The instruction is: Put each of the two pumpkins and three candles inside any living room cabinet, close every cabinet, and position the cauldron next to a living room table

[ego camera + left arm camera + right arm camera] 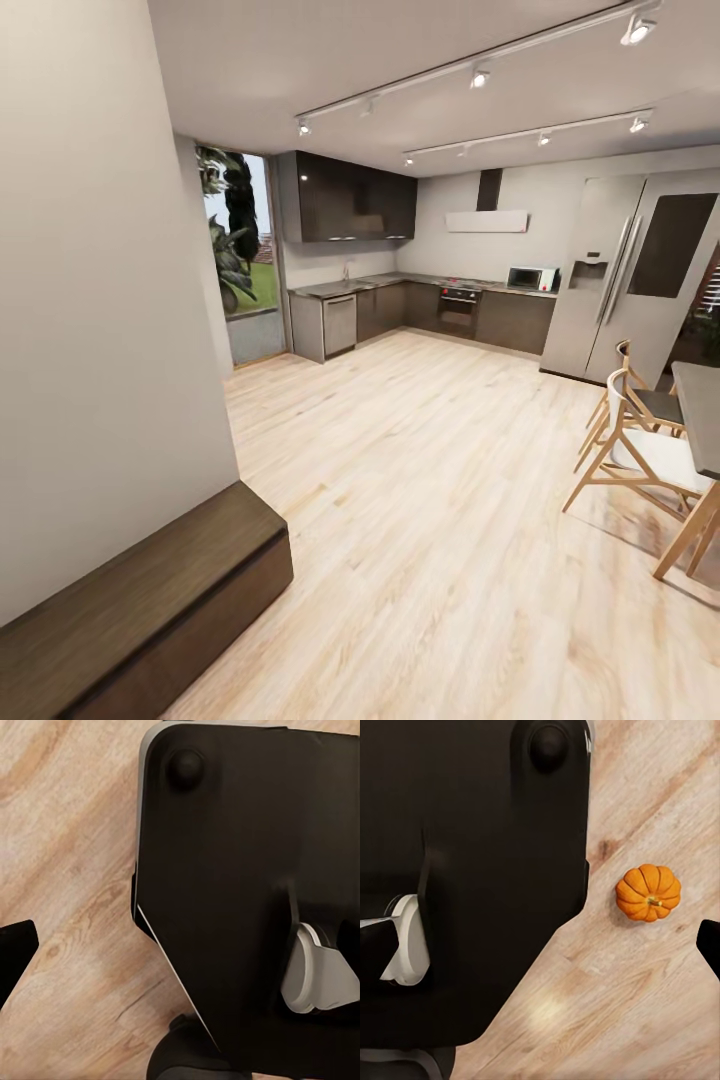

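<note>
A small orange ribbed pumpkin [648, 892] with a short stem lies on the pale wood floor in the right wrist view, beside my black base [487, 870]. My right gripper [540, 949] hangs open above the floor. One dark fingertip [710, 945] shows close to the pumpkin without touching it. My left gripper [180, 945] is open too, with a dark fingertip [15, 952] over bare floor. In the head view the long low dark-brown cabinet [150, 600] runs along the wall at lower left, with no drawer standing out. Candles and cauldron are out of view.
Ahead lies an open stretch of wood floor [420, 480] leading to a kitchen with dark cupboards [350, 205], an oven [459, 308] and a grey fridge [620, 280]. A dining table edge [700, 400] with wooden chairs [640, 450] stands at right.
</note>
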You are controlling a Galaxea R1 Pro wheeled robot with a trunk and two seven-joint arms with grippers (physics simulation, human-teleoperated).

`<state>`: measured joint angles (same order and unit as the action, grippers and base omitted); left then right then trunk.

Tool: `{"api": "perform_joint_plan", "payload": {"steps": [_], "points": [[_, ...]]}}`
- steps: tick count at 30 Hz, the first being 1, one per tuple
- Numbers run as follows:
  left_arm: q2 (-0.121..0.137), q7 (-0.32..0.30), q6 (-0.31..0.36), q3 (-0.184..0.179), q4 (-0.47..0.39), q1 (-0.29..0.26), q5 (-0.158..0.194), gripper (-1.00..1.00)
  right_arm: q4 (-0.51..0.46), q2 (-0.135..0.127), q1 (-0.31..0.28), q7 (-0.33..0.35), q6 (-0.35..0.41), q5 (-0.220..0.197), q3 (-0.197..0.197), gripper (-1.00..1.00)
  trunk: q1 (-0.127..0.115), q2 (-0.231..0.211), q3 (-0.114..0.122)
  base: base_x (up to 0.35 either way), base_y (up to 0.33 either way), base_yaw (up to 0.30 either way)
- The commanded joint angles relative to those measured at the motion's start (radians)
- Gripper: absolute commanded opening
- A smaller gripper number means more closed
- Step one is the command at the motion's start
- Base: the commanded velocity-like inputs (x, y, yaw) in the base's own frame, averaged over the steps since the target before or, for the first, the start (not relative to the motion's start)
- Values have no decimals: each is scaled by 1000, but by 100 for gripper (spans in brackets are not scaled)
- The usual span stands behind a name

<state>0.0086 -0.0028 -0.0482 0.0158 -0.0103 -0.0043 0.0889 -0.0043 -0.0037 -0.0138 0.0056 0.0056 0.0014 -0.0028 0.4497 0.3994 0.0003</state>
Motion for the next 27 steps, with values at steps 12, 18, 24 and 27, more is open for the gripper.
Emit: {"api": "perform_joint_plan", "payload": {"steps": [12,18,24,27], "points": [[1,0,-3,1,1,0,10,100,0,0,0,1,1,0,0,100,0,1,0,0,0,0],[1,-1,-3,1,1,0,17,100,0,0,0,1,1,0,0,100,0,1,0,0,0,0],[1,-1,-4,0,1,0,80,100,0,1,0,1,1,0,0,100,0,1,0,0,0,14],[2,0,-5,-1,1,0,105,100,0,1,0,1,1,0,0,100,0,1,0,2,0,182]]}}
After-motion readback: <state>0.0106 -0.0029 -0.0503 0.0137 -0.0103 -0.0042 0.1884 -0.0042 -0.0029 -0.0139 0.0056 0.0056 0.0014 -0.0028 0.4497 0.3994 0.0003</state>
